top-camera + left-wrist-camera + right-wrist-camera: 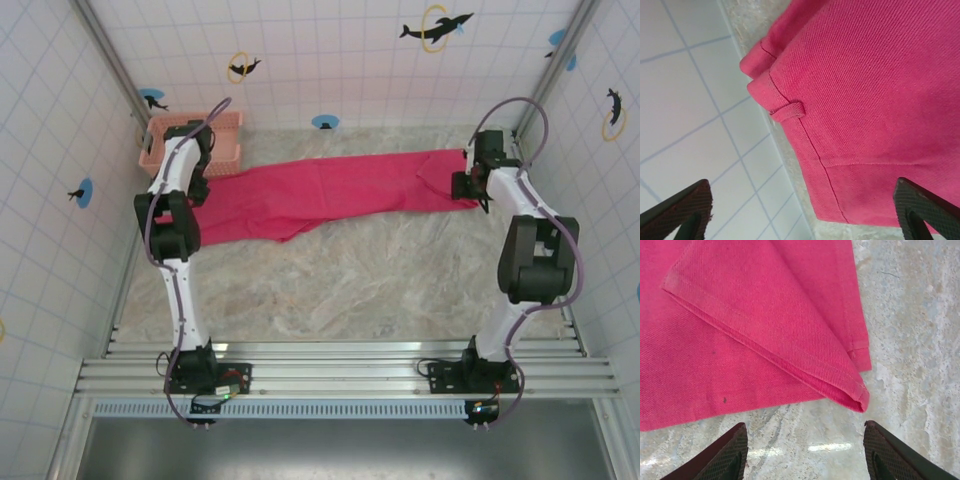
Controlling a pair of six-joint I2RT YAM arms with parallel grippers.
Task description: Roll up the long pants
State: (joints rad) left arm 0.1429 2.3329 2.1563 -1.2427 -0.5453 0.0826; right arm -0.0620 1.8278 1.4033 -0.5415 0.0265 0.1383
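Three tiled walls (330, 60): white, with dolphin stickers (435, 27), closing the table on the left, far and right sides.
Table (380, 290): a marbled beige top; the near half is bare.
Long pants (330, 190): bright magenta-red. They lie flat and stretched across the far part of the table, from the left arm to the right gripper, not rolled yet.
Waist end (870, 100): on the left, close to the side wall at the table edge.
Leg end (740, 340): on the right, with one layer folded back over the other.
Left arm (175, 225): white and black, reaching to the far left and covering part of the pants' left end.
Right arm (535, 255): bent, its wrist at the pants' right end.
Basket (225, 135): pale pink lattice plastic, in the far left corner behind the left arm. I cannot tell if the pants touch it.
Left gripper (801, 186): jaws wide apart and holding nothing. It is above the waist edge, with one finger seen over the wall tiles and the other over the fabric.
Right gripper (805, 426): jaws apart and empty, above bare table just beside the folded corner.
Hem corner (860, 400): a doubled edge pointing at the gripper.
Belt loop (788, 111): a small strap sewn at the waist seam.
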